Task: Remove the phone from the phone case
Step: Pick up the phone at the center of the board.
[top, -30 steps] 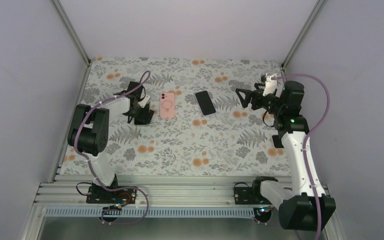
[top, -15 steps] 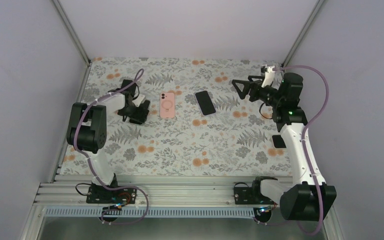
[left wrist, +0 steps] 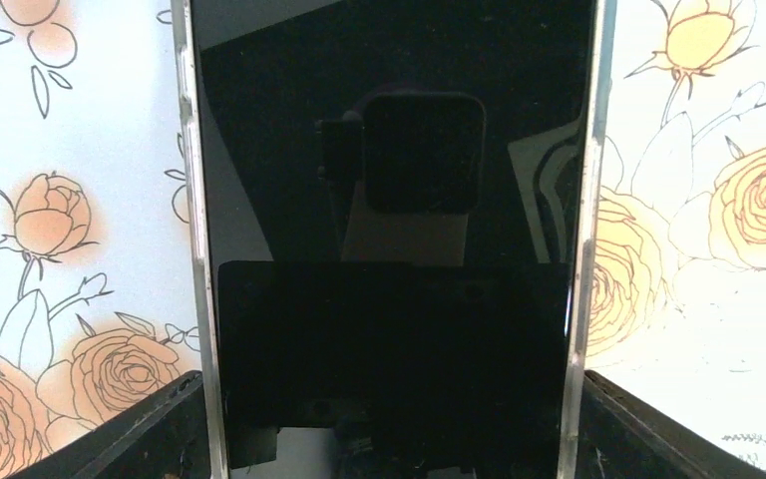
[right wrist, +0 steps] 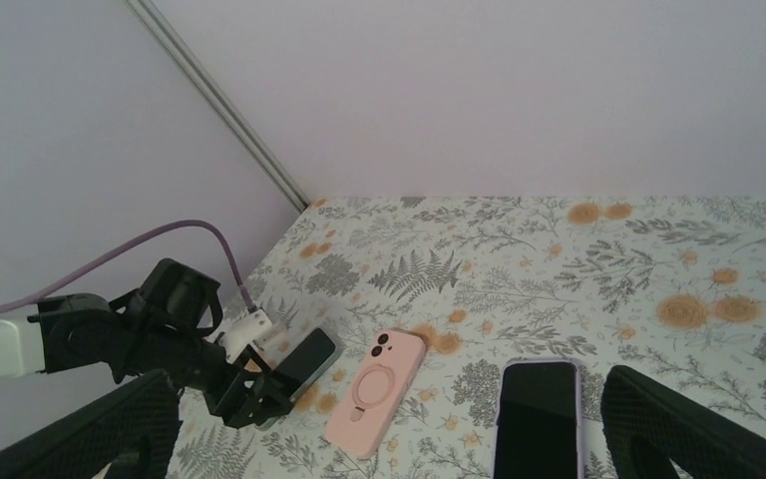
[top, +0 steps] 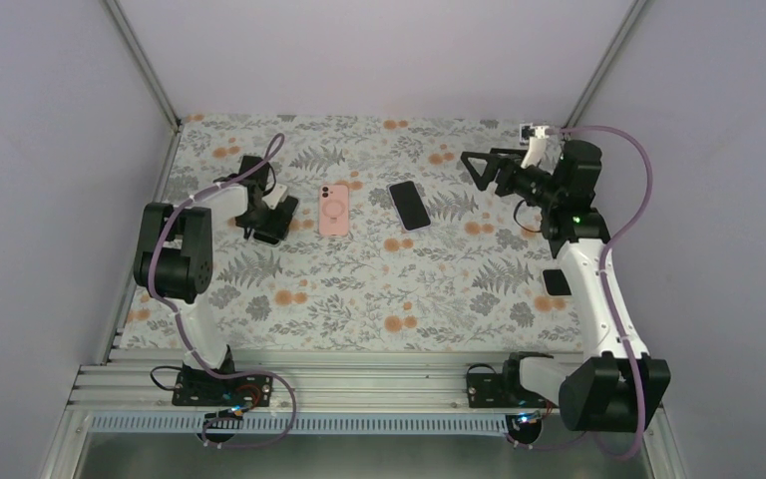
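Two phones visible | left gripper (top: 267, 218) clamped across dark phone (left wrist: 389, 249), tilted, just left of pink case (top: 334, 210) lying back-up | second phone (top: 409, 205) right of case | right gripper (top: 481, 172) spread wide, empty, aloft | I'd lower flat, then release gently.

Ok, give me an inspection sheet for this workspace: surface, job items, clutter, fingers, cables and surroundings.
Surface: floral-print tablecloth, flat, no spills seen.
Job's things: pink phone case with a ring stand lies back up; cannot tell whether a phone is inside. Dark silver-edged phone sits in the left gripper.
Clutter: dark phone with a lilac rim, screen up, apart from the pink case; small black rectangular object beside the right arm.
Grippers: left gripper low over the cloth, fingers closed on the silver-edged phone; right gripper raised, open, empty.
Cables: purple cables loop off both arms, clear of the phones.
Surroundings: plain pale walls; aluminium rail at the near edge.
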{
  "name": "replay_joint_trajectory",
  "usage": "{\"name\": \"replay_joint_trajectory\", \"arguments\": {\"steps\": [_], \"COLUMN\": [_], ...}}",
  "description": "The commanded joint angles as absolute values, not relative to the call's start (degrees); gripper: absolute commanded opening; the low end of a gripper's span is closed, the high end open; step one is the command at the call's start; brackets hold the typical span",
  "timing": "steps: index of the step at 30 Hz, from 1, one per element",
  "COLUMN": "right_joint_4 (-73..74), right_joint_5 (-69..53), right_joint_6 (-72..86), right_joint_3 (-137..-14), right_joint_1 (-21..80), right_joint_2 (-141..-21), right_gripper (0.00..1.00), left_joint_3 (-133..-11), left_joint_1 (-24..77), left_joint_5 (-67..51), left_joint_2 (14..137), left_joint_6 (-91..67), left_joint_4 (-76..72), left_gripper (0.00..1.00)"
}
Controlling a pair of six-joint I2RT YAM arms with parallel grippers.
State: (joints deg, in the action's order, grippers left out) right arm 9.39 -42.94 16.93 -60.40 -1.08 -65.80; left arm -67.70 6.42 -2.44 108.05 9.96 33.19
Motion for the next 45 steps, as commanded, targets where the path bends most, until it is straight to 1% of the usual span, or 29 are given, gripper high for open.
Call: {"name": "replay_joint_trajectory", "arguments": {"steps": [1, 5, 9, 16, 22, 29, 36, 45], "right_joint_4": [7.83, 8.64, 8.34, 6.20, 5.43, 0.34, 1.06, 1.28], "right_joint_5": [-44.53, -44.59, -43.77, -44.21, -42.16, -46.44, -45.68, -45.82], "right_joint_6": [21.80, 23.20, 24.47, 28.82, 35.25, 38.38, 38.73, 40.40], "right_joint_3": [-63.82, -65.64, -64.53, -61.06, -57.39, -52.37, -50.81, -51.06], "right_joint_1": [-0.53, -0.44, -0.43, -0.44, -0.44, -0.10, 0.51, 1.97], "right_joint_2": [-68.43, -70.14, -70.52, -70.21, -69.25, -69.17, -69.63, -71.40], "right_gripper": [0.99, 0.99, 0.99, 0.99, 0.99, 0.99, 0.99, 1.00], "left_joint_3": [-65.48, -66.24, -68.28, -68.57, -69.13, -73.32, -81.08, -90.26], "left_joint_1": [6.68, 6.79, 7.05, 8.63, 10.55, 19.31, 29.40, 38.01], "left_joint_5": [3.16, 1.51, -1.13, -2.81, -4.78, -5.02, -4.04, -4.04], "left_joint_2": [110.17, 108.94, 103.81, 96.00, 92.36, 89.85, 93.02, 99.57], "left_joint_6": [11.24, 11.16, 10.67, 7.46, 5.52, 3.56, 1.92, -0.31], "left_joint_4": [32.81, 33.19, 33.54, 31.84, 30.59, 28.37, 27.11, 26.28], "left_gripper": [0.79, 0.71, 0.61, 0.52, 0.50, 0.51, 0.51, 0.50]}}
